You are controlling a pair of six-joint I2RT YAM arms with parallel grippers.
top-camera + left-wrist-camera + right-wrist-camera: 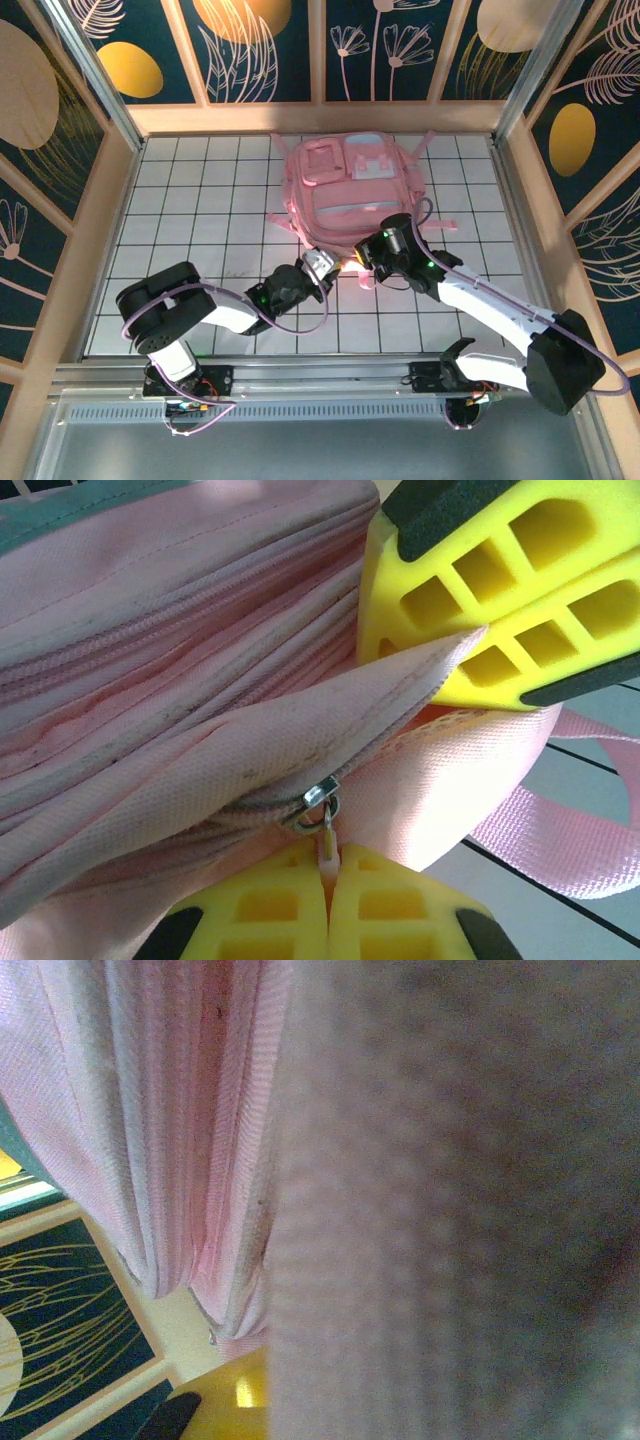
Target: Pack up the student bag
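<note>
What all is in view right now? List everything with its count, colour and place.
backpack: one, pink with pale blue patches, far middle of the table
zip pull: one, silver with a pink tab, on the backpack's near edge
strap: one, pink, lying on the table beside the backpack
table: one, white with a dark grid
wall panels: several, dark blue with gold and white plant shapes, around the table
left gripper: one, yellow, shut on the zip pull
right gripper: one, yellow, shut on a fold of the backpack

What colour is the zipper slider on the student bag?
The zipper slider is silver metal, clearest in the left wrist view.
</note>
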